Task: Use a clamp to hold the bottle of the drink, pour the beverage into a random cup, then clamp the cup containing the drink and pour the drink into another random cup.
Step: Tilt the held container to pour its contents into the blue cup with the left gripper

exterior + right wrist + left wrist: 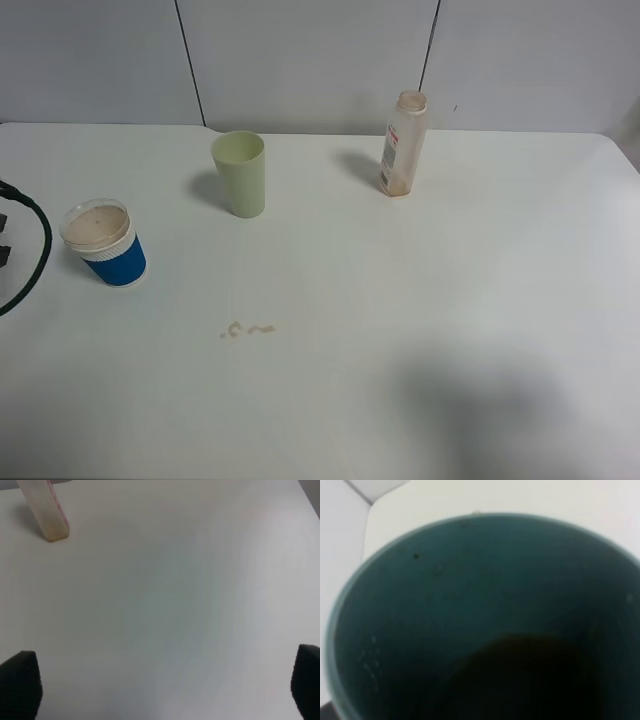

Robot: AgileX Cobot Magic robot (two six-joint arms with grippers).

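Right end effector [164, 682]: fingers spread wide, holding nothing, over bare desk [175, 605]. Left end effector: not visible, so you cannot tell its state. A dark cup mouth [395, 630] fills its camera; it is a third cup.
Drips [246, 329] at 7 o'clock.
Blue cup [105, 243] at 9 looks brim-full. Squeeze or jerk it and you slop drink.
Green cup [240, 172] at 11.
Bottle [403, 143] at 1, tall and narrow. An off-centre grab could tip it.
Count: three cups, one bottle.

Bottle [404, 145]: pale, translucent, upright, at 1 o'clock.
Green cup [239, 173]: upright, open-topped, at 11 o'clock.
Blue cup [103, 242]: white-rimmed, upright, at 9 o'clock.
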